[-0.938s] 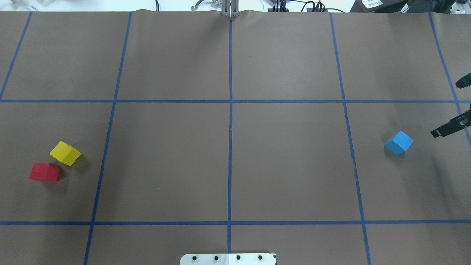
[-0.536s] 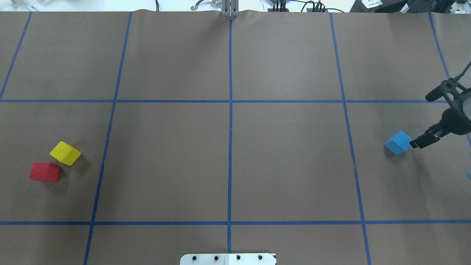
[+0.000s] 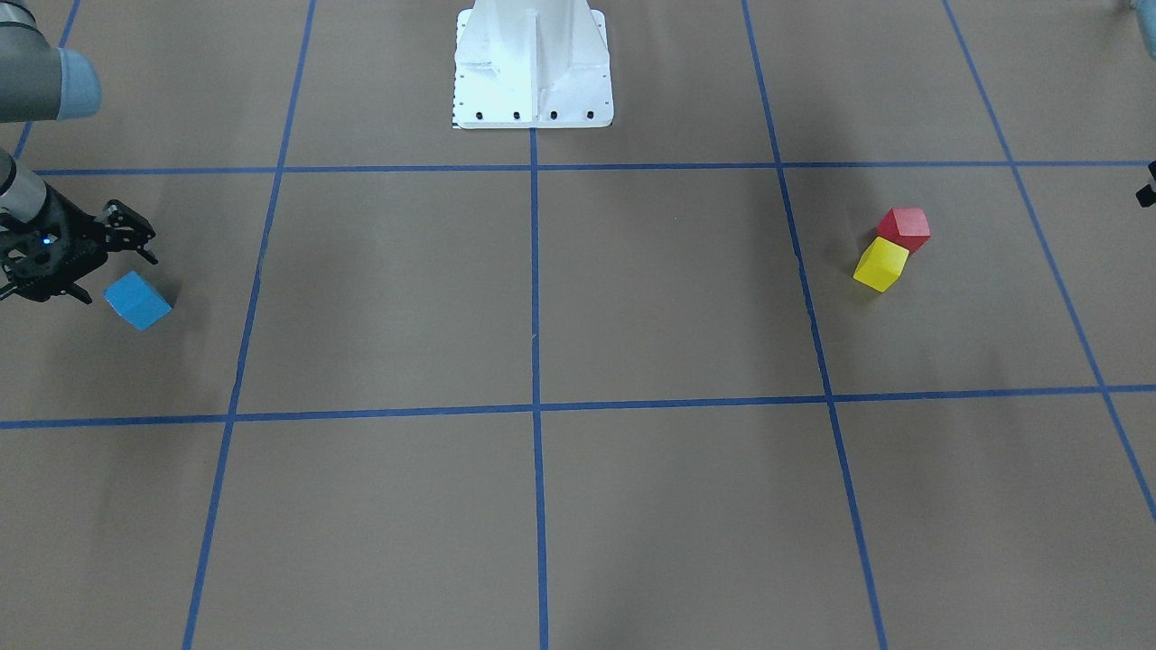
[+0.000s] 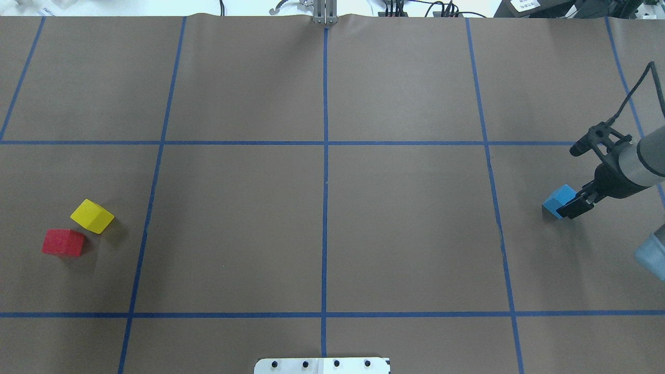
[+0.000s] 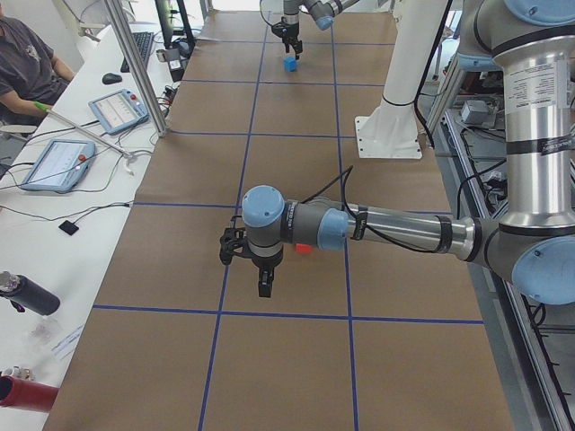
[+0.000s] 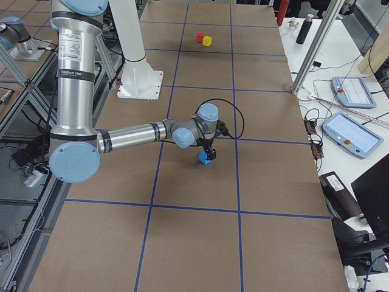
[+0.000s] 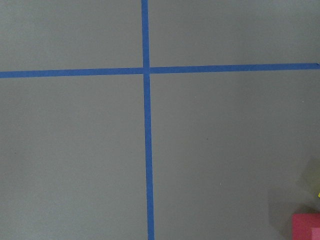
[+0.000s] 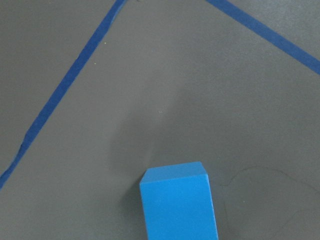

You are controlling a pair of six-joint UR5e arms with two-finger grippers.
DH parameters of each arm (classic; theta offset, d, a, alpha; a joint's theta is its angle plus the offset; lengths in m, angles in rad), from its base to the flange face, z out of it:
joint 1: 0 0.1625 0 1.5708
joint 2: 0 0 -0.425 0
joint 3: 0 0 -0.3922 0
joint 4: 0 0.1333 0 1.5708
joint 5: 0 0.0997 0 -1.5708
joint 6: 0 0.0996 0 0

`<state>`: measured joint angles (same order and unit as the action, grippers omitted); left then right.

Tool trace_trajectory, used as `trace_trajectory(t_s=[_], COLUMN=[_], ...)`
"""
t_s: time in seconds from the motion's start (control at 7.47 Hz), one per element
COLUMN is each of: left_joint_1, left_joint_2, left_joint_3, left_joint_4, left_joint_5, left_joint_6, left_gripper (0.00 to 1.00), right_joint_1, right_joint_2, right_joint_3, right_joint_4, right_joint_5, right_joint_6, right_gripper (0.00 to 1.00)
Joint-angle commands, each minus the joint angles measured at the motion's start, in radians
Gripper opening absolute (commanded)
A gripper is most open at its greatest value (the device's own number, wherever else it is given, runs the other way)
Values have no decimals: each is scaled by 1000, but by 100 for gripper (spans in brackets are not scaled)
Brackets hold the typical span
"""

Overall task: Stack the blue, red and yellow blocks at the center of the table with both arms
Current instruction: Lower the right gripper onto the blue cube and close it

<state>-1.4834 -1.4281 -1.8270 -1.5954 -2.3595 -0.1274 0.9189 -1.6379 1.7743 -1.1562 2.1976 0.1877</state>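
The blue block [image 4: 558, 200] lies at the table's right side, and fills the bottom of the right wrist view [image 8: 177, 202]. My right gripper [image 4: 574, 206] hangs open just over its right edge; it also shows in the front-facing view [image 3: 108, 266] beside the block [image 3: 137, 301]. The yellow block [image 4: 92, 216] and red block [image 4: 63, 242] lie close together at the far left. My left gripper [image 5: 262, 283] hovers above the table near the red block [image 5: 304, 248]; I cannot tell whether it is open. The red block's corner shows in the left wrist view [image 7: 306, 227].
Blue tape lines [image 4: 325, 182] divide the brown table into squares. The white robot base [image 3: 533, 63] stands at the near middle edge. Operator desks with tablets [image 5: 58, 162] and a seated person [image 5: 27, 63] flank the far side.
My right gripper has come in from the right edge and moved left to the blue block. The blocks have not moved.
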Motion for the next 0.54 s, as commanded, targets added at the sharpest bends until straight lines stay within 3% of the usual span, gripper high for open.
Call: trace_trajectory(t_s=[0.0,0.4], left_joint_1=[0,0], left_joint_2=[0,0], left_joint_3=[0,-2], left_joint_4=[0,0], left_joint_5=[0,2], left_joint_6=[0,0], left_gripper=[100,100], right_joint_1=[-18,-18], right_joint_2=[10,10], right_joint_3=[-16,-25], right_joint_4=[1,-2], right_joint_5=[-18,-33], right_joint_6=[-20,-68], right_gripper=[86,82])
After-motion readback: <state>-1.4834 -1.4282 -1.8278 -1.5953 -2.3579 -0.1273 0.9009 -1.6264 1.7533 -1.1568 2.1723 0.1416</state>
